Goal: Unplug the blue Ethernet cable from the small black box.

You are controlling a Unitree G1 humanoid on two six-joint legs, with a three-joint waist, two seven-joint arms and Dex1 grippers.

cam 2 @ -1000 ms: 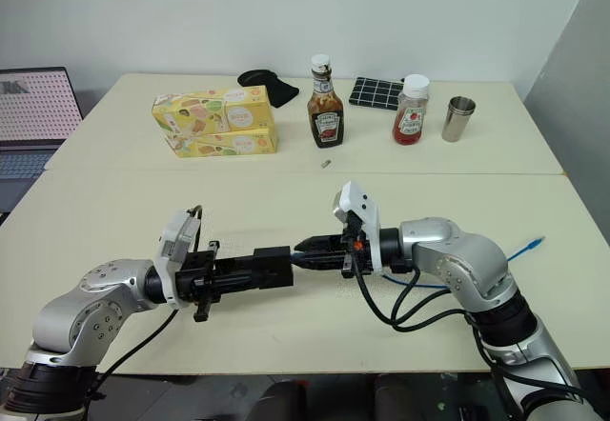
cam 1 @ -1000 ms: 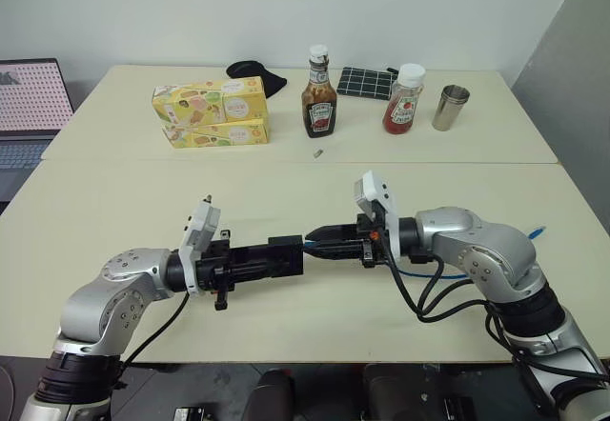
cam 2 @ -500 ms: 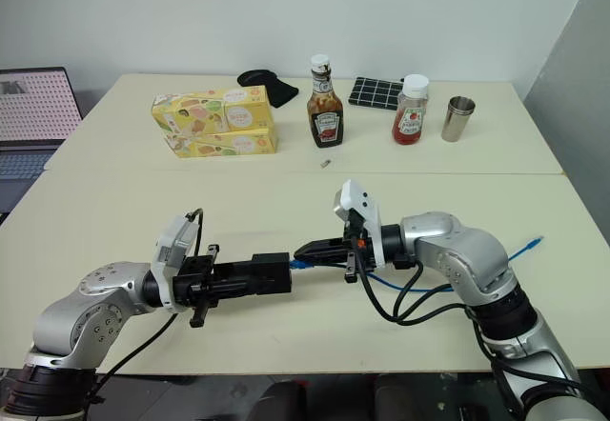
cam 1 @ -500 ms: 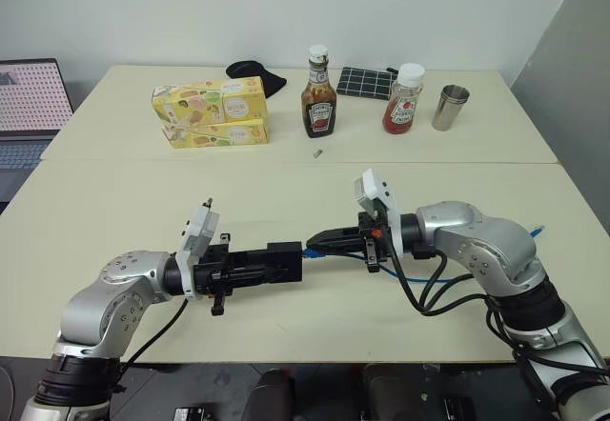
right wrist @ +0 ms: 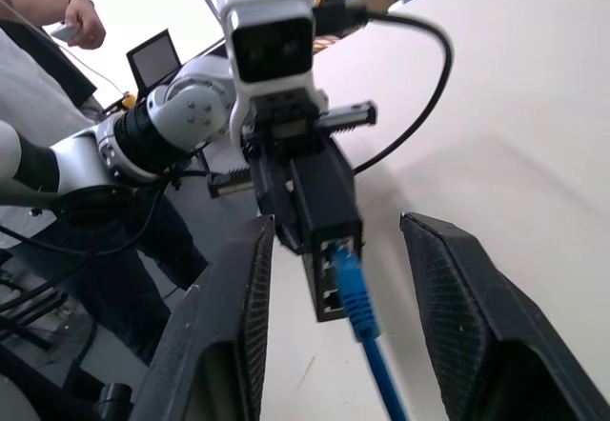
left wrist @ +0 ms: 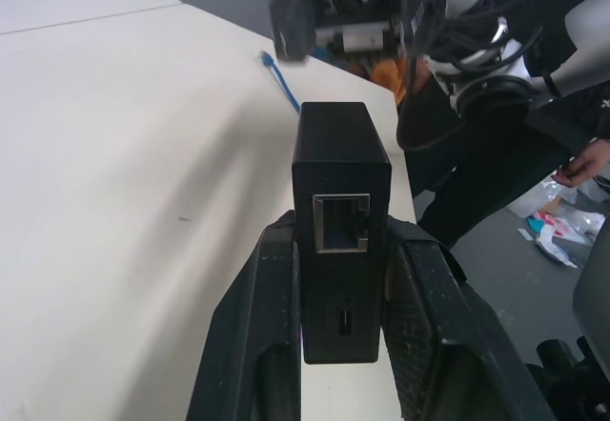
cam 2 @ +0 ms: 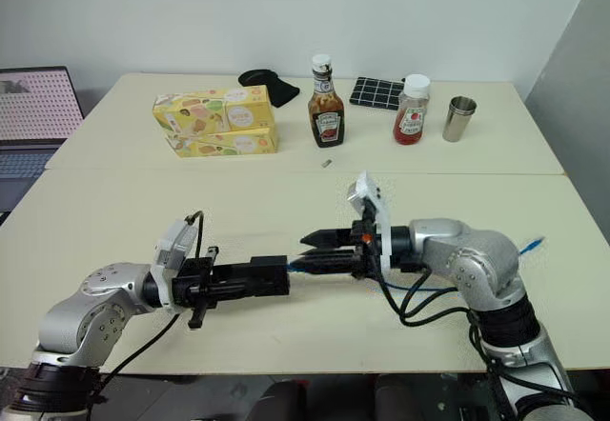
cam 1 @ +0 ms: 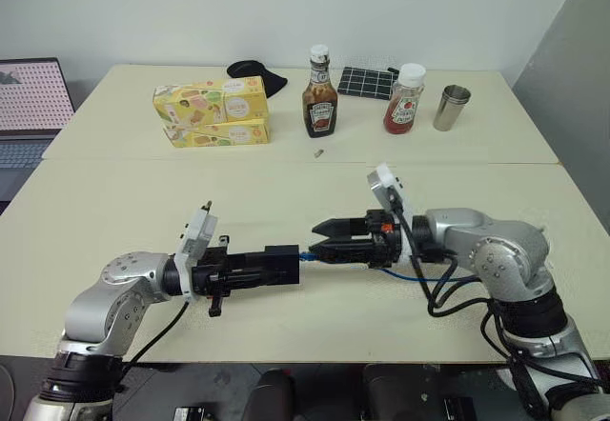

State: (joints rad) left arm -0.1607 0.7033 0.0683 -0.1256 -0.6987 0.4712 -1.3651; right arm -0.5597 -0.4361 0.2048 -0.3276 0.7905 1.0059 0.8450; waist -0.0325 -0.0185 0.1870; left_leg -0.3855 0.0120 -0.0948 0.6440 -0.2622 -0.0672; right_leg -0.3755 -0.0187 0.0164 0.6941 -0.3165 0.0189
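Observation:
The small black box (cam 1: 282, 263) is held level above the table, with my left gripper (cam 1: 267, 267) shut on its sides. In the left wrist view the box (left wrist: 341, 169) shows an empty port on its near face. The blue Ethernet cable (right wrist: 356, 295) has its plug in a port on the box's far end. From there the cable (cam 1: 419, 276) runs under my right arm, and its other end (left wrist: 277, 74) lies on the table. My right gripper (cam 1: 326, 240) is open just right of the box, one finger (right wrist: 233, 326) on each side of the plug, touching neither.
At the back of the table are two stacked yellow cartons (cam 1: 210, 111), a brown sauce bottle (cam 1: 319, 102), a ketchup bottle (cam 1: 403, 100), a metal cup (cam 1: 450, 107), a black grid pad (cam 1: 367, 81) and a black cloth (cam 1: 257, 71). A laptop (cam 1: 33, 107) is at far left. A person (right wrist: 38, 50) stands nearby.
My right gripper was shut at the cable's plug beside the box. It has rolled, opened and let go of the plug. The left gripper and the box have stayed in place.

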